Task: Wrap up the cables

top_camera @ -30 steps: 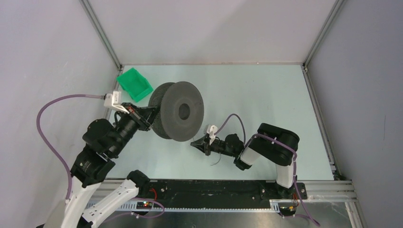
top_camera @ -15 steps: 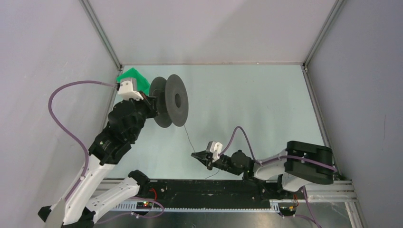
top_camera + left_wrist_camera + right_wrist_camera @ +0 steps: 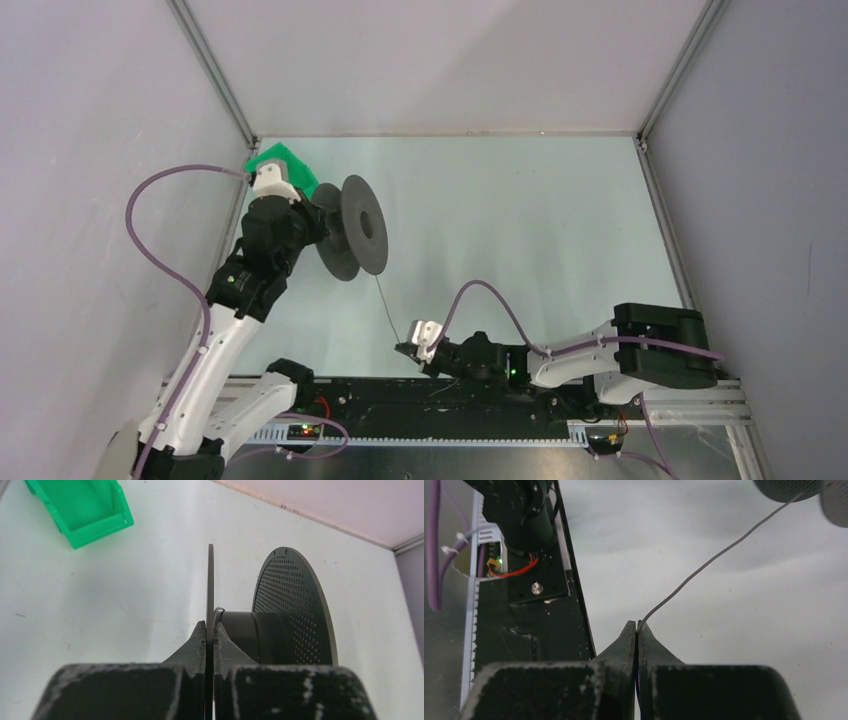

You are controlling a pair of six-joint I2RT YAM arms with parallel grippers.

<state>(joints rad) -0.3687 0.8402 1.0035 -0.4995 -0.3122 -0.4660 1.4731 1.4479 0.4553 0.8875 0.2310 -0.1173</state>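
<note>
We see a pale desk within grey walls, with a green bin at its far left corner. The left arm reaches there, its left fingers clamped on a spool flange. At the near edge the right fingers pinch the cable, which seems taut from the spool.

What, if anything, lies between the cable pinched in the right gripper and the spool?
Nothing visible. The cable runs unobstructed from the right gripper to the spool, held by its flange in the left gripper. The green bin lies off that line.

Spool edge-on now — cable taut
</note>
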